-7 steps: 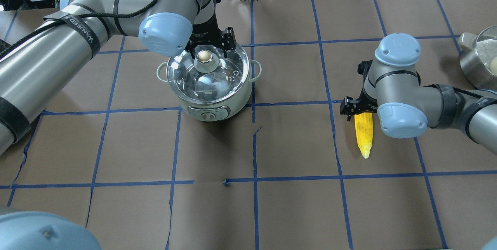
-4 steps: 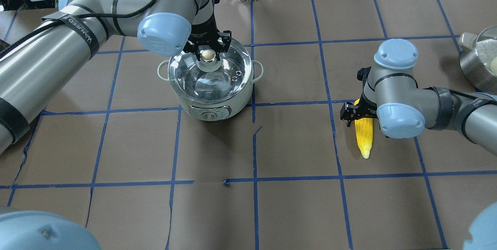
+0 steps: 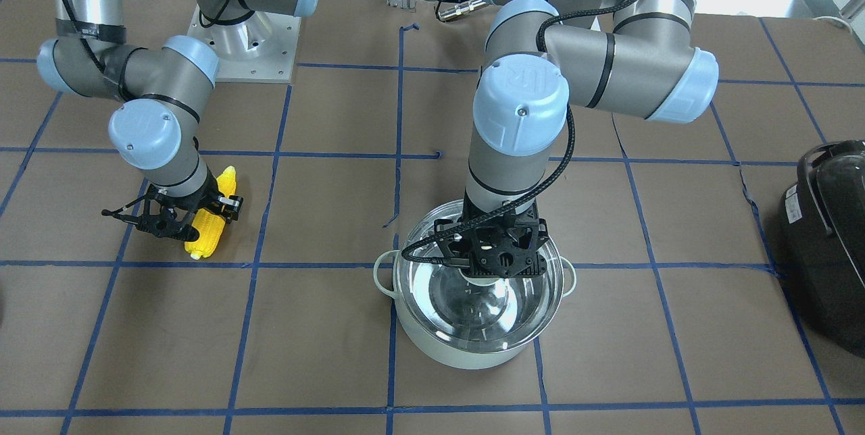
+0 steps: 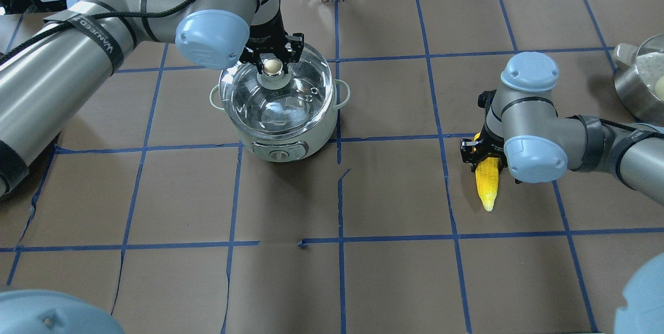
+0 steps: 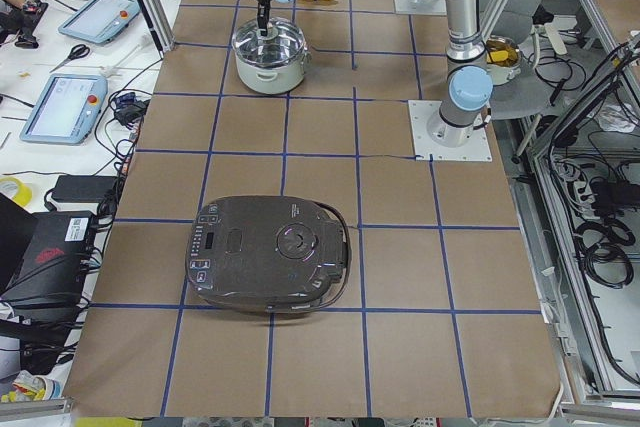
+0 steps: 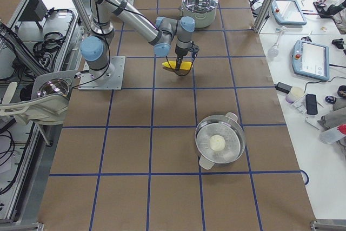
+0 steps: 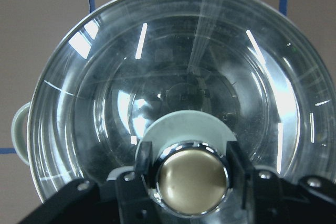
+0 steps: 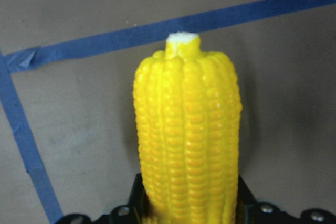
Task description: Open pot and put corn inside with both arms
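Observation:
The pale mint-white pot [image 4: 290, 139] stands left of centre; it also shows in the front view [image 3: 466, 354]. My left gripper [image 4: 273, 63] is shut on the pale knob [image 7: 193, 179] of the glass lid [image 4: 275, 100], which sits slightly off the pot's rim toward the left. The yellow corn [image 4: 488, 184] lies on the table at the right, tip toward the robot. My right gripper [image 4: 483, 153] is closing around its thick end; the cob [image 8: 186, 140] fills the right wrist view between the fingers.
A large black appliance [image 3: 828, 246] sits at the robot's far left end of the table. A steel pot holding a white ball [image 4: 640, 77] sits at the far right edge. Blue tape lines grid the brown table cover.
The left gripper closed on the lid knob and the lid shifted up and left off the rim. The right gripper came down over the corn's thick end and began closing on it.

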Available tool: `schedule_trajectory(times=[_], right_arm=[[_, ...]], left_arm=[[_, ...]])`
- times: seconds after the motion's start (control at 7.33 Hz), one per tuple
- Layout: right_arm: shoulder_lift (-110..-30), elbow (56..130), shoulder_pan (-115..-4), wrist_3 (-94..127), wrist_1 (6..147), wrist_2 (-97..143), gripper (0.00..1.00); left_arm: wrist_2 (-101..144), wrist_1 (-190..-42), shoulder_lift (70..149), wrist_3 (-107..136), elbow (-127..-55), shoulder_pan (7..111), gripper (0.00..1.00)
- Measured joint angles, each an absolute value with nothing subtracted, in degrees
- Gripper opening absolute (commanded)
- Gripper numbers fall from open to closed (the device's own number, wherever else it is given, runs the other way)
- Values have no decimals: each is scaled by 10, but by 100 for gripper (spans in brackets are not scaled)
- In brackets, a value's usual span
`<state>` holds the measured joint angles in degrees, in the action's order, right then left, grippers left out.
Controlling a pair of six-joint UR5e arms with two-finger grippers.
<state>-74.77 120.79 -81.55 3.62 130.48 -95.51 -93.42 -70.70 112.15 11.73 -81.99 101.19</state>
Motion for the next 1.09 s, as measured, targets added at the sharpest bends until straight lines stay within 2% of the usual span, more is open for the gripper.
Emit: schedule_trajectory(times=[0.27,0.55,0.82,1.09], right_arm=[[-755,1162,-825,39,1294,-930,0],[-752,1068,-878,59,1246,-909,0],[-716,926,-957,91,1159,-915,0],[-633,766,-1049,157,1080,-922,0]], left_arm=[[-931,-732,1104,92,-805,959,0],[-930,-748,1097,2,-804,885,0],[-929,-751,1099,-104,-815,809,0],[-929,-736,1104,-181,-847,755,0]])
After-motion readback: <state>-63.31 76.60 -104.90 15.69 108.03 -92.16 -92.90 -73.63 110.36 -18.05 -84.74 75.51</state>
